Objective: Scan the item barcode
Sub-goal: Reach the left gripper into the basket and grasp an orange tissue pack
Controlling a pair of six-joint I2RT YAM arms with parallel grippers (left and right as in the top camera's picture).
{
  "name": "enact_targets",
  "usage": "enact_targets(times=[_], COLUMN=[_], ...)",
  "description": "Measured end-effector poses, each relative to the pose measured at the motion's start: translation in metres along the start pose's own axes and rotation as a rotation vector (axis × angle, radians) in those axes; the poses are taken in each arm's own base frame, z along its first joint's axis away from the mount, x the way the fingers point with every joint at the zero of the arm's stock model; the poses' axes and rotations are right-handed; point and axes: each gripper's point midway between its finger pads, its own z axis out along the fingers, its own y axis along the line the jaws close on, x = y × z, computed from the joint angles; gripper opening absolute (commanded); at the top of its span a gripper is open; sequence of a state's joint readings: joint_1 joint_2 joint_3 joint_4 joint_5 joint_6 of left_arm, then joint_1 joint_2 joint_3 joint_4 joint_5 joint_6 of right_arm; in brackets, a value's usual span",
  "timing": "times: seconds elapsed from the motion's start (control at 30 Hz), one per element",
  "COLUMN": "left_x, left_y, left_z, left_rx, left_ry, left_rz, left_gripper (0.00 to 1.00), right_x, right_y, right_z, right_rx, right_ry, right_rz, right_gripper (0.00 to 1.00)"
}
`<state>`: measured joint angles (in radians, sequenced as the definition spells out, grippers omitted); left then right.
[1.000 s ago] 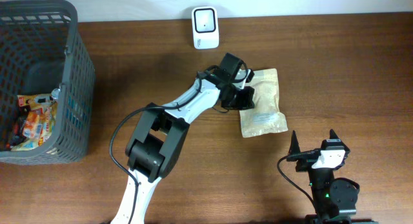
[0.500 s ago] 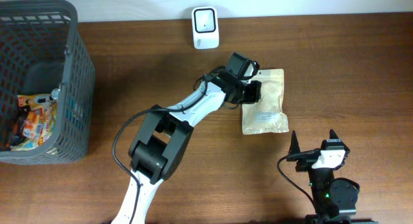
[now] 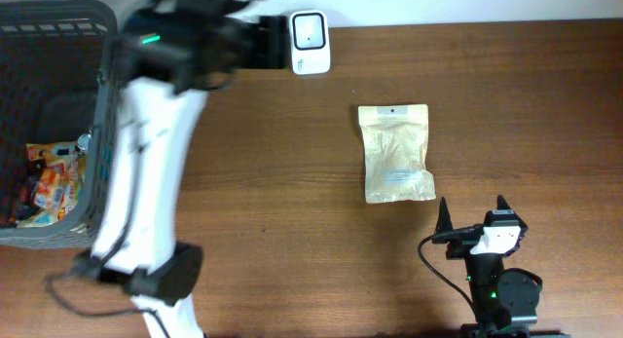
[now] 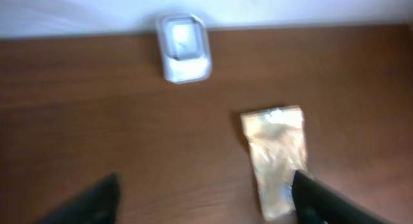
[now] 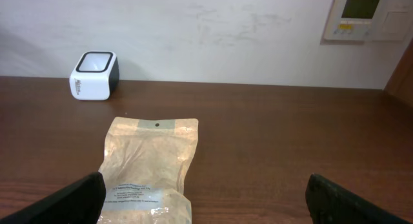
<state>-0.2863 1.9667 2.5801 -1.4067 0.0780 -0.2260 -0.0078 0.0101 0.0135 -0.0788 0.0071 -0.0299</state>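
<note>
The item, a tan pouch (image 3: 394,153) with a white label, lies flat on the wooden table, free of both grippers. The white barcode scanner (image 3: 310,42) stands at the back edge, up and left of the pouch. My left arm (image 3: 185,46) is a blur at the back left, near the scanner. In the left wrist view its gripper (image 4: 206,201) is open and empty, high above the table, with the pouch (image 4: 276,153) and scanner (image 4: 184,46) below. My right gripper (image 3: 472,216) stands open just in front of the pouch (image 5: 150,162), holding nothing.
A dark plastic basket (image 3: 122,133) stands at the left edge with colourful snack packs (image 3: 49,182) inside. A white wall runs behind the table, with a wall panel (image 5: 362,14) at the right.
My left gripper has opened and let go of the pouch. The left arm has swung up and away to the back left. The pouch now lies alone on the table.
</note>
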Motion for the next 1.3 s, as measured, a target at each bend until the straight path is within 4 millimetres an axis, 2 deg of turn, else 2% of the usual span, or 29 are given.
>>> enact_targets(times=[0.07, 0.13, 0.27, 0.37, 0.43, 0.47, 0.5, 0.57, 0.6, 0.67, 0.73, 0.77, 0.8, 0.9, 0.97, 1.1, 1.3], left_x=[-0.006, 0.000, 0.028, 0.047, 0.056, 0.067, 0.081, 0.097, 0.105, 0.117, 0.138, 0.150, 0.157, 0.177, 0.179, 0.200, 0.222], left_y=[0.054, 0.130, 0.234, 0.291, 0.311, 0.323, 0.337, 0.356, 0.370, 0.386, 0.402, 0.409, 0.415, 0.424, 0.432, 0.440, 0.442], left_z=[-0.046, -0.093, -0.142, -0.169, -0.173, -0.170, -0.161, -0.142, -0.123, -0.100, -0.074, -0.061, -0.051, -0.027, -0.016, 0.008, 0.025], left_rx=[-0.127, -0.306, -0.525, -0.643, -0.682, -0.705, -0.723, -0.740, -0.746, -0.761, -0.787, -0.795, -0.801, -0.806, -0.808, -0.809, -0.807], left_ry=[-0.060, -0.100, -0.105, -0.135, -0.131, -0.103, -0.055, 0.000, 0.018, 0.039, 0.077, 0.095, 0.095, 0.109, 0.078, 0.066, 0.100], left_rz=[-0.073, -0.197, -0.447, -0.607, -0.654, -0.683, -0.716, -0.746, -0.753, -0.760, -0.768, -0.774, -0.775, -0.777, -0.770, -0.767, -0.774], left_gripper=[0.97, 0.97, 0.96, 0.89, 0.89, 0.89, 0.89, 0.89, 0.87, 0.83, 0.72, 0.63, 0.59, 0.56, 0.56, 0.55, 0.50], right_x=[0.000, 0.000, 0.000, 0.000, 0.000, 0.000, 0.000, 0.000, 0.000, 0.000, 0.000, 0.000, 0.000, 0.000, 0.000, 0.000, 0.000], right_y=[0.000, 0.000, 0.000, 0.000, 0.000, 0.000, 0.000, 0.000, 0.000, 0.000, 0.000, 0.000, 0.000, 0.000, 0.000, 0.000, 0.000], right_z=[0.000, 0.000, 0.000, 0.000, 0.000, 0.000, 0.000, 0.000, 0.000, 0.000, 0.000, 0.000, 0.000, 0.000, 0.000, 0.000, 0.000], right_rx=[0.000, 0.000, 0.000, 0.000, 0.000, 0.000, 0.000, 0.000, 0.000, 0.000, 0.000, 0.000, 0.000, 0.000, 0.000, 0.000, 0.000], right_ry=[0.000, 0.000, 0.000, 0.000, 0.000, 0.000, 0.000, 0.000, 0.000, 0.000, 0.000, 0.000, 0.000, 0.000, 0.000, 0.000, 0.000], right_rz=[0.000, 0.000, 0.000, 0.000, 0.000, 0.000, 0.000, 0.000, 0.000, 0.000, 0.000, 0.000, 0.000, 0.000, -0.001, 0.000, 0.000], right_gripper=[0.98, 0.98, 0.98, 0.98, 0.98, 0.98, 0.98, 0.98, 0.98, 0.98, 0.98, 0.98, 0.98, 0.98, 0.98, 0.98, 0.98])
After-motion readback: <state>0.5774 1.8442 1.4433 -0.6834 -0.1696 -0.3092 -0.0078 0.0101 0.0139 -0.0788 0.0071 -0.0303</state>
